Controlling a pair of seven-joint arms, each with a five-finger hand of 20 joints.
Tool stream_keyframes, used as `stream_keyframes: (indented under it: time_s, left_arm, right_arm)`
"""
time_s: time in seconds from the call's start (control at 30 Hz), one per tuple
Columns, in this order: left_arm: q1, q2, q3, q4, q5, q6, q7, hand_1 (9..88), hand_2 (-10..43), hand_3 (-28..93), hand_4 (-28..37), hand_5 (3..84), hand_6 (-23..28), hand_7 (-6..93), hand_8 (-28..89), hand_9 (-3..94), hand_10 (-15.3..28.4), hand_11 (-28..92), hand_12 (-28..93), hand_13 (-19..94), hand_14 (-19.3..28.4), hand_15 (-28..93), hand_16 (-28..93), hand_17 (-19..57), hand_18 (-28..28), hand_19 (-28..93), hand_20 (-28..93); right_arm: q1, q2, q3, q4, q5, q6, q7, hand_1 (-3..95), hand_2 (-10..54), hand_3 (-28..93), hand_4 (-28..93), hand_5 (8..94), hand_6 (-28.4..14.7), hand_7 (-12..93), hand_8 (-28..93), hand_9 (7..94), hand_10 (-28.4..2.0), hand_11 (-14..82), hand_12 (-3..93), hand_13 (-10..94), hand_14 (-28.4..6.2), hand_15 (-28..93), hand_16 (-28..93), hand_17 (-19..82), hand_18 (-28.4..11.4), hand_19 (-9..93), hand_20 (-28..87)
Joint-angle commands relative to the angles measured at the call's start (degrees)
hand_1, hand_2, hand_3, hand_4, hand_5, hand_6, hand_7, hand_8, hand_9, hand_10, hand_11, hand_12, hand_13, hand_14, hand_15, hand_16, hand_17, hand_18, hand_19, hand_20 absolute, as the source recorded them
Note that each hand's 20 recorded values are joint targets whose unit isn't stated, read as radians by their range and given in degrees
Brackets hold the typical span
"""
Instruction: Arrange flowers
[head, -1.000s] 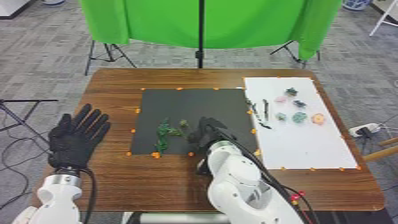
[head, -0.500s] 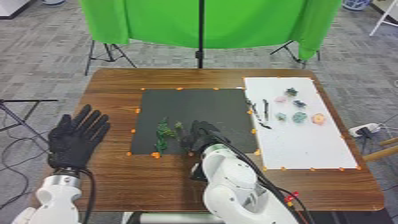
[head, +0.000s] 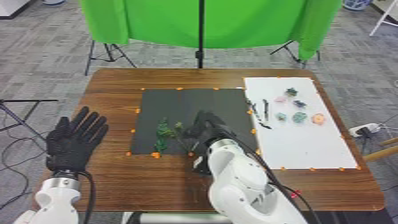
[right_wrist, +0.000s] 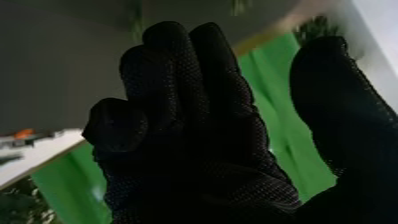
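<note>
On the dark mat (head: 169, 106), green sprigs (head: 163, 131) lie leftward, probably as the arrangement's base; flower heads (head: 318, 119) sit right of it, likely for easy picking. The right hand (head: 204, 131), over it, is only partly open; the left hand (head: 71, 146), left of it, has straight fingers.

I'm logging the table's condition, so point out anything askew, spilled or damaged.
Nothing stands out: the green sprigs lie on the dark mat, the flower heads on the white sheet.
</note>
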Motion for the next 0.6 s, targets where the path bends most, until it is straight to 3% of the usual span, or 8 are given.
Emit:
stream_keyframes:
  time_s: [0.03,0.27,0.43,0.6]
  left_arm:
    - [2.33,-1.99,-0.39,-0.43,0.37,-0.46,1.18,25.9,12.6,78,-28.3,41.7,11.5,6.6,-8,34.7,17.1,18,9,26,17.7,35,-8,-8.4,16.3,40,13]
    - [3.33,-2.13,-0.89,-0.76,0.03,-0.86,1.73,25.9,12.6,78,-28.3,41.7,11.4,6.6,-8,34.8,17.0,18,9,26,17.7,35,-8,-8.4,16.3,41,13]
    - [3.85,-2.24,-1.00,-0.83,-0.31,-0.83,1.80,26.0,12.6,78,-28.3,41.6,11.3,6.6,-8,34.7,16.9,18,9,26,17.7,35,-8,-8.4,16.3,40,13]
    - [2.91,-2.22,-0.63,-0.33,0.20,-1.41,1.16,26.1,12.5,78,-28.3,41.6,11.3,6.6,-8,34.7,16.9,18,9,26,17.7,35,-8,-8.4,16.3,40,13]
  right_arm:
    - [1.20,6.44,9.75,-0.30,-2.98,7.55,2.20,31.6,-6.0,80,-20,71.4,-9.5,20,-10,67.8,-24.2,32.9,21.9,57,-21.8,75,22,36,-28.4,93,59]
    - [-1.88,13.54,18.77,0.86,-3.10,7.80,6.10,29.0,-9.4,78,-24,67.2,-11.5,14,-10,63.5,-24.7,32.6,20.4,53,-22.5,77,21,36,-28.4,93,62]
    - [-1.39,13.98,18.05,5.20,-4.13,8.96,6.36,30.2,-9.5,78,-26,66.6,-11.4,14,-10,62.6,-24.5,31.8,19.5,53,-22.4,77,21,36,-28.4,93,63]
    - [1.12,13.44,15.80,9.81,-6.00,9.57,6.12,30.0,-9.5,78,-28,67.1,-10.9,15,-10,63.2,-24.1,32.4,19.7,53,-22.0,77,21,36,-28.4,93,63]
